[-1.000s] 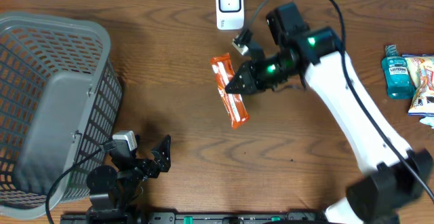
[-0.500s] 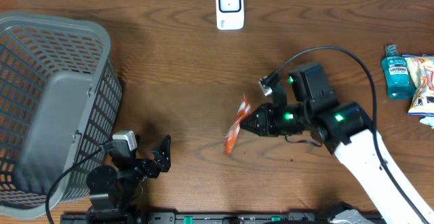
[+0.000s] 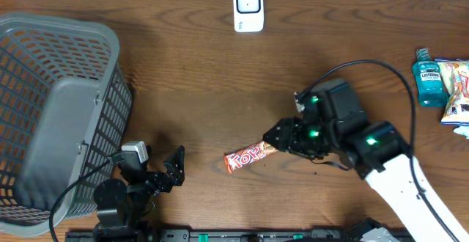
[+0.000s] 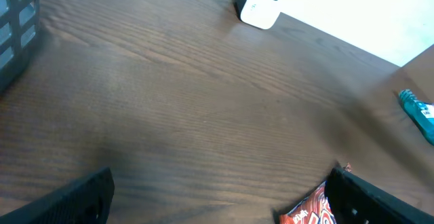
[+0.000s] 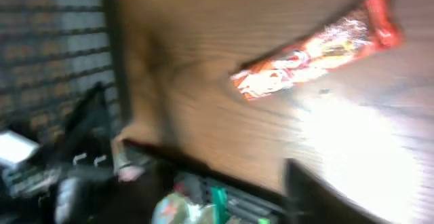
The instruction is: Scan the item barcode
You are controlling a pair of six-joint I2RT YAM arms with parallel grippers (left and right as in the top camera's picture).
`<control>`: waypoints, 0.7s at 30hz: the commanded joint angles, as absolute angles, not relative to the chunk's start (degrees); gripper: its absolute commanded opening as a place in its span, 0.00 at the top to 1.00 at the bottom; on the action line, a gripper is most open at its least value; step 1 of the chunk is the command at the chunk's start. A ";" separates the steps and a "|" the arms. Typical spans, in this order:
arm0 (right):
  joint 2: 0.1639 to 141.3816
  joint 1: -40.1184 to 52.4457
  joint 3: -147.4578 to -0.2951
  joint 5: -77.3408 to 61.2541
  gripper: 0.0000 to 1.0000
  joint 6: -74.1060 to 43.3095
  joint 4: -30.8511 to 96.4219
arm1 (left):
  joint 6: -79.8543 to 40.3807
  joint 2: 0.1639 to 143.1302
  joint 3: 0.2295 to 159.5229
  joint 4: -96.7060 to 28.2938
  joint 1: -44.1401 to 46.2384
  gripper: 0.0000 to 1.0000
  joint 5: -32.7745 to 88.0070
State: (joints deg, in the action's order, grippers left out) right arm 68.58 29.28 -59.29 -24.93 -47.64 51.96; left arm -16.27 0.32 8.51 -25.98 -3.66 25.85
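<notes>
Brown bench: snack bar lies flat and free, well apart from scanner. Right gripper parted well above it, holding nothing. Likely a regrasp step; next move needs barcode facing scanner.

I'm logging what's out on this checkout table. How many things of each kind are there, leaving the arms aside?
Basket: 1
Scanner: 1
Candy bar: 1
Mouthwash bottle: 1
Snack packet, cut off at the right edge: at least 1
Total: at least 5

Overhead, both wrists: shared snack bar
</notes>
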 commanded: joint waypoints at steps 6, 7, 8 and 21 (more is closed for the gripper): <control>82.08 35.27 -57.58 -14.24 0.20 -61.93 41.12 | -15.75 0.23 7.70 -27.18 -3.95 0.01 26.55; 83.79 35.24 -57.60 -14.26 0.25 -63.18 39.86 | -15.75 0.23 7.70 -27.18 -3.95 0.01 26.55; 87.26 35.18 -57.76 -14.28 0.37 -67.05 38.15 | -15.75 0.23 7.70 -27.18 -3.95 0.01 26.55; 91.79 35.31 -57.84 -16.01 0.47 -69.97 30.15 | -15.75 0.23 7.70 -27.18 -3.95 0.01 26.55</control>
